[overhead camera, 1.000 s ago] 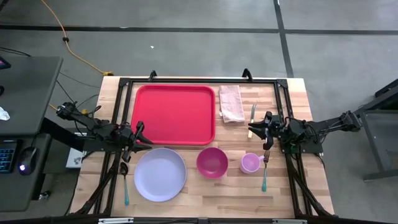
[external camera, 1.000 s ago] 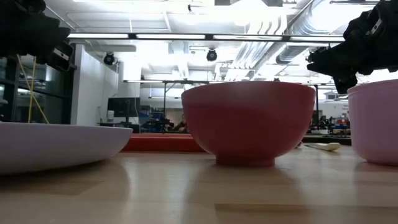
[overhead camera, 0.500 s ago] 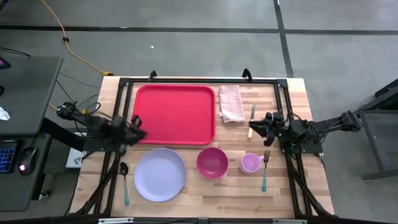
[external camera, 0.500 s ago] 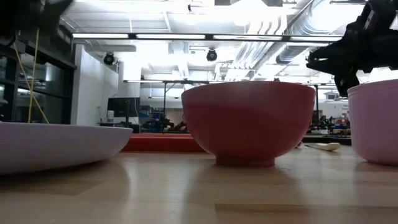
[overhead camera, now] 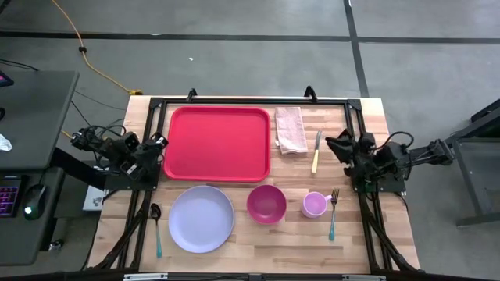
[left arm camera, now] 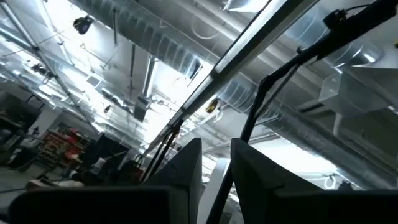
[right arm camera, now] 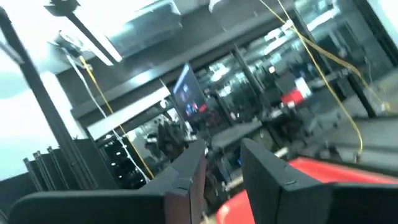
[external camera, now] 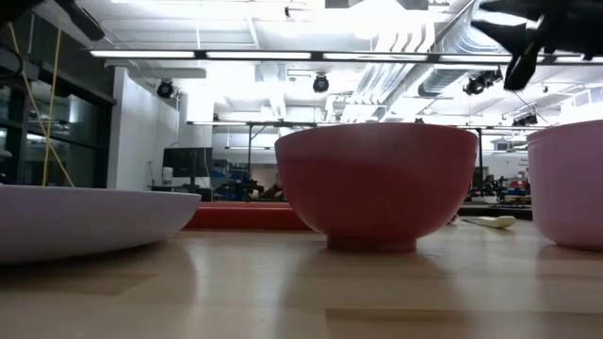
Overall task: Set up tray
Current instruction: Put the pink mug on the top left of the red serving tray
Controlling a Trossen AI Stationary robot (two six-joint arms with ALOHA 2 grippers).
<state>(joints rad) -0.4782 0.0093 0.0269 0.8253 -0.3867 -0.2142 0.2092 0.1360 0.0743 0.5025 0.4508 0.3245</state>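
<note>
Evidently stiff, light, slick tray (overhead camera: 218, 143); best gripped at raised rim. Left gripper (overhead camera: 158, 144) and right gripper (overhead camera: 336, 144): fingers slightly parted, holding nothing.

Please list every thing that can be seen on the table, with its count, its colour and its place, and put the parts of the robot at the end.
tray: one, red, far centre of the table, nothing on it
cloth: one, pale pink, folded, right of the tray
knife: one, pale handle, right of the cloth
plate: one, lavender, near the front, left of the bowl
bowl: one, dark pink, front centre
cup: one, light pink, right of the bowl
fork: one, teal handle, right of the cup
spoon: one, teal handle, left of the plate
left hand: one, dark, at the tray's left edge, holds nothing
right hand: one, dark, right of the knife, holds nothing
</note>
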